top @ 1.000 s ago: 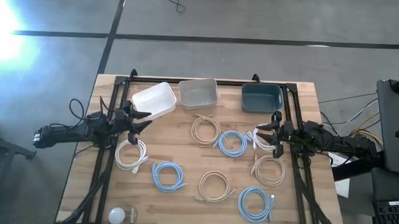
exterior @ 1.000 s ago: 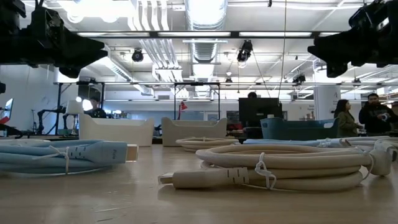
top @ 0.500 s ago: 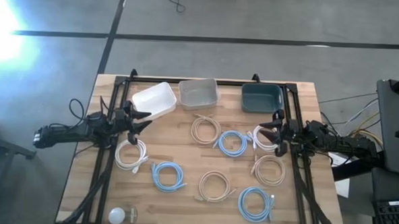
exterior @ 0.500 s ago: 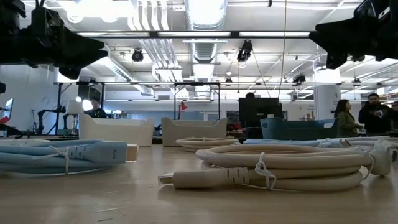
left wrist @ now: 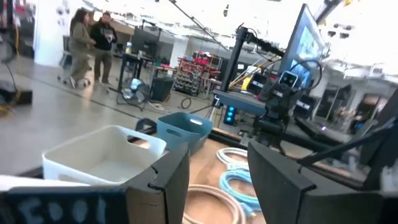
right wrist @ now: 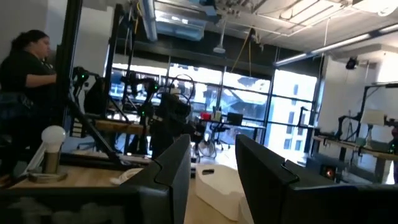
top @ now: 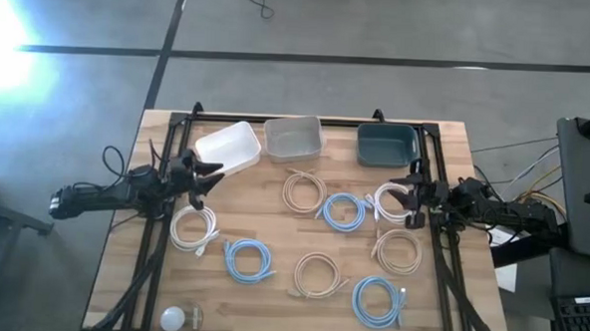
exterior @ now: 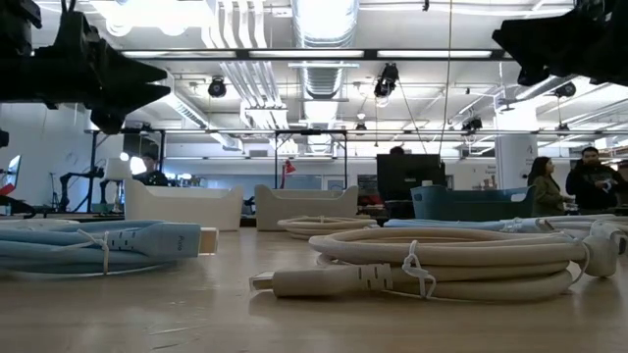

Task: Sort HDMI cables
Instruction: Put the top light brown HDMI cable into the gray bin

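Several coiled HDMI cables lie flat on the wooden table (top: 272, 224): beige coils (top: 303, 193) (top: 319, 274) (top: 398, 252), light blue coils (top: 344, 211) (top: 248, 259) (top: 379, 300), and white coils (top: 193, 228) (top: 391, 204). My left gripper (top: 211, 176) hovers open at the table's left, beyond the left white coil, fingers pointing level toward the middle. My right gripper (top: 404, 193) hovers open at the right, above the right white coil's edge, fingers tipped a little upward. Both wrist views show nothing between the fingers of the left gripper (left wrist: 217, 180) or the right gripper (right wrist: 214, 174).
Three bins stand along the far edge: white (top: 228, 148), pale grey (top: 294, 139), dark blue-grey (top: 387, 145). A light bulb (top: 174, 318) lies at the near left corner. Black frame rails (top: 154, 239) run along both table sides. People stand in the room beyond (exterior: 542, 186).
My right gripper has rolled about its own axis and tipped its fingers upward, rising a little in the low view. My left gripper has rolled slightly in place. The cables lie as before.
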